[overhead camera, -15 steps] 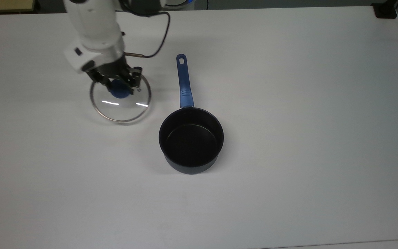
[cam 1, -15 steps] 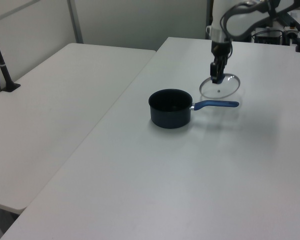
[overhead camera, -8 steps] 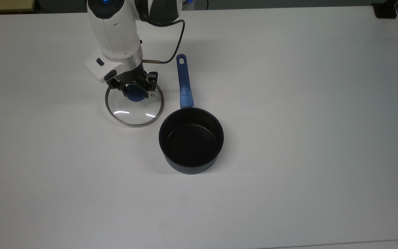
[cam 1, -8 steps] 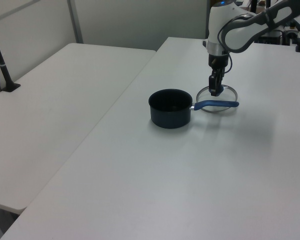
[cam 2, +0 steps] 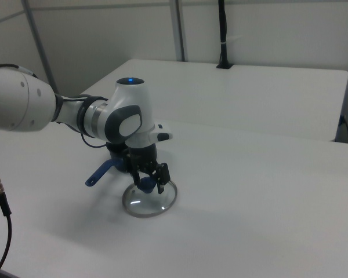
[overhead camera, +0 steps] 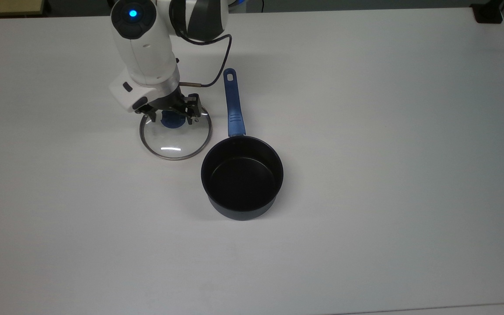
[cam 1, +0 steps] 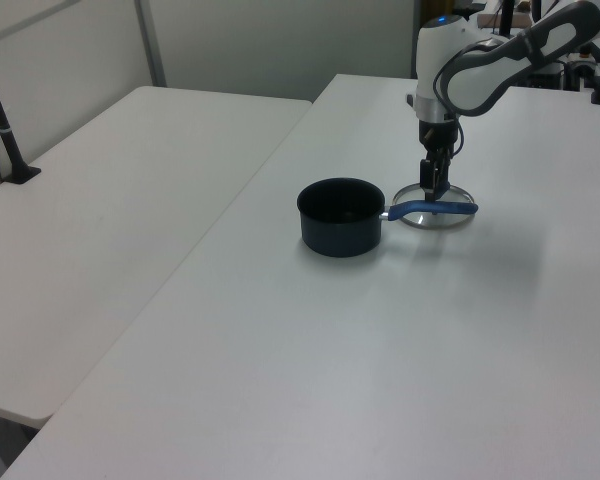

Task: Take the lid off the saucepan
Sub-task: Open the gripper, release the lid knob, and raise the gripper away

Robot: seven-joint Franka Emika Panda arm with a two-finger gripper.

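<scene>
The lid [overhead camera: 175,145], a clear glass disc with a metal rim and a blue knob, lies low on the white table [overhead camera: 365,131], just left of the saucepan's handle in the top view. My gripper [overhead camera: 172,116] stands over it, its fingers opening around the blue knob. The dark saucepan [overhead camera: 242,175] sits uncovered, its black inside showing and its blue handle pointing towards the top view's upper edge. In the left view, the gripper [cam 1: 435,188] and lid [cam 1: 430,222] are behind the saucepan [cam 1: 340,215] handle. In the right view, the gripper [cam 2: 149,180] and lid [cam 2: 151,204] are in front of the blue handle.
A black cable loops from my wrist beside the handle's tip [overhead camera: 217,57]. A black clamp [overhead camera: 488,13] sits at the table's far right corner in the top view. A second white table [cam 1: 130,200] adjoins on the left view's left.
My gripper carried the lid to the top view's right, towards the saucepan's handle, and lowered it from a tilted, raised pose down to the table.
</scene>
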